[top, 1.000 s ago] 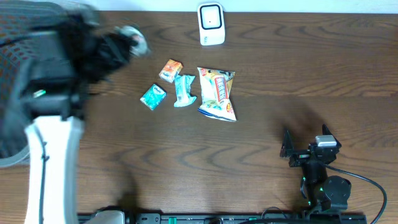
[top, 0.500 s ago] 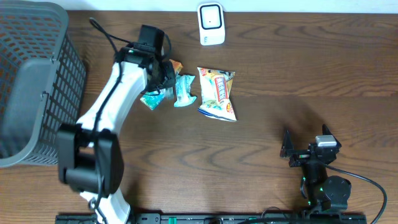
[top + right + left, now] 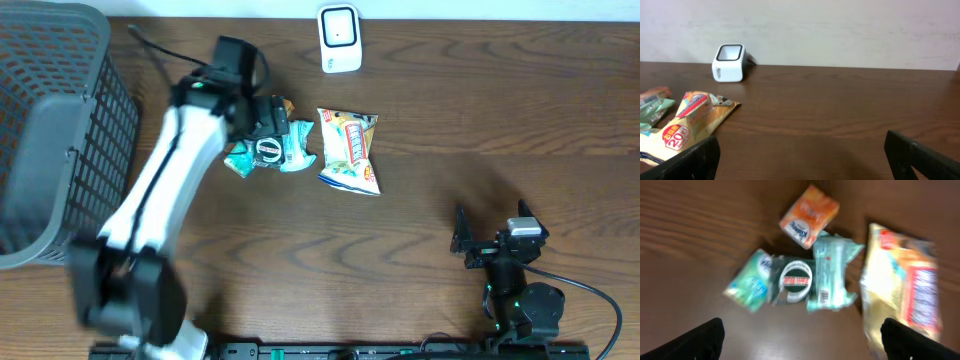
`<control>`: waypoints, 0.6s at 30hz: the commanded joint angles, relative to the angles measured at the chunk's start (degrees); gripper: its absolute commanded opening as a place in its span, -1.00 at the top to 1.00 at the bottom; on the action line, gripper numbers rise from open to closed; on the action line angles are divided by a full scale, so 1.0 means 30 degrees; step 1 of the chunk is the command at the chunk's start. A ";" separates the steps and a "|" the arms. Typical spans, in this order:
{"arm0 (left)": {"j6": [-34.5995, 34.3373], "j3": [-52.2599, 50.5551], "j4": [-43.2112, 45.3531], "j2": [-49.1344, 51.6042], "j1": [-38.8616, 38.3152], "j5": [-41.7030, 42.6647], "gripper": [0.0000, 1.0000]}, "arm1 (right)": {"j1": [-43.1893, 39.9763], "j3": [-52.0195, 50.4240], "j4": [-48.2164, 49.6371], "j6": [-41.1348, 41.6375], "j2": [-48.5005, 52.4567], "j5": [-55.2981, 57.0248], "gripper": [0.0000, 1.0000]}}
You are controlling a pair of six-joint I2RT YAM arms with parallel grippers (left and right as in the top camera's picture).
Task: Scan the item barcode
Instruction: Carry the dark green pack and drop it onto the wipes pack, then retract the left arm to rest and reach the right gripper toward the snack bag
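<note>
**Overhead:** A mesh basket (image 3: 60, 60) stands far left of the snack bag (image 3: 348, 150), showing its bare grey floor. The white scanner (image 3: 340, 38) stands beyond the bag at the table's (image 3: 450, 100) far edge. The left tool (image 3: 262, 125) hangs over the packets just left of the bag and covers part of them. The right tool (image 3: 465, 240) sits well to the bag's right, nearer the front.

**Left wrist:** Just left of the snack bag (image 3: 905, 290) lies a pale wipes packet (image 3: 832, 270). The dark packet with a round label (image 3: 794, 280) touches its left side, and beyond that lies a teal packet (image 3: 750, 280). An orange packet (image 3: 809, 216) lies up-left of the bag. The tool's fingers (image 3: 695, 342) are spread wide and hold nothing.

**Right wrist:** The snack bag (image 3: 685, 125) lies front-left, with the scanner (image 3: 730, 62) beyond it. This tool's fingers (image 3: 920, 155) are also spread, with nothing between them.
</note>
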 commanded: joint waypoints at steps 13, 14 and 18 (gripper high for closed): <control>-0.0532 0.0984 -0.8786 -1.3792 0.1435 -0.1749 -0.95 | -0.0029 -0.0044 -0.0058 -0.0211 -0.0102 0.0087 -0.98; -0.1355 0.0984 -0.9100 -1.4367 0.1435 -0.1974 -0.95 | -0.0029 -0.0044 -0.0058 -0.0211 -0.0102 0.0087 -0.99; -0.2317 0.0962 -1.0061 -1.6728 0.1435 -0.2113 -0.95 | -0.0022 -0.0044 0.1013 0.1574 -0.0102 -0.1406 -0.99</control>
